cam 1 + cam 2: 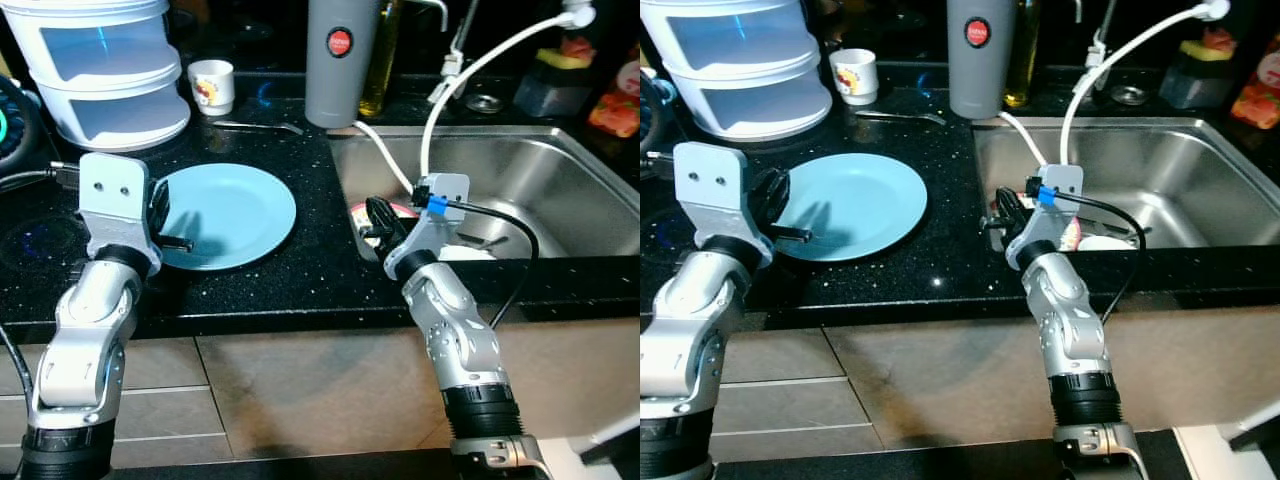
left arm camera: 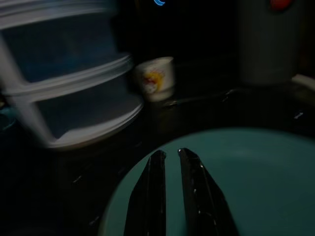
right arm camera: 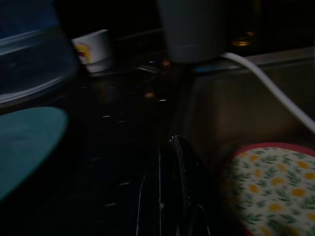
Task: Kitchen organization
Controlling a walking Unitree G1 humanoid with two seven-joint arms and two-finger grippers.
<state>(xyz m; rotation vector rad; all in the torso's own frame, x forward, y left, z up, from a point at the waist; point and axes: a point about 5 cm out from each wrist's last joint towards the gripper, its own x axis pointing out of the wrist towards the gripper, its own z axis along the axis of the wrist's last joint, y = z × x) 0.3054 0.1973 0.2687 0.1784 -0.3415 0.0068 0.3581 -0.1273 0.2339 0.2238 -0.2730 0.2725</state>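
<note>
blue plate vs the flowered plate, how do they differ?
The blue plate is plain; the flowered plate has yellow flowers and a red rim. The blue plate lies flat on the black counter under the left hand; the flowered plate sits in the sink, beside the right hand. Both are round.

Plate (image 1: 228, 215) on countertop (image 1: 300, 270), centre-left of frame. Sink (image 1: 560, 190) at right, floral dish (image 3: 268, 189) inside near its left wall. Stacked containers (image 1: 100, 65) upper left; cup (image 1: 211, 86) just right of them. Tall canister (image 1: 340, 60) top centre, bottle (image 1: 378, 70) right behind. Spoon (image 1: 255, 125) between cup and canister.
</note>
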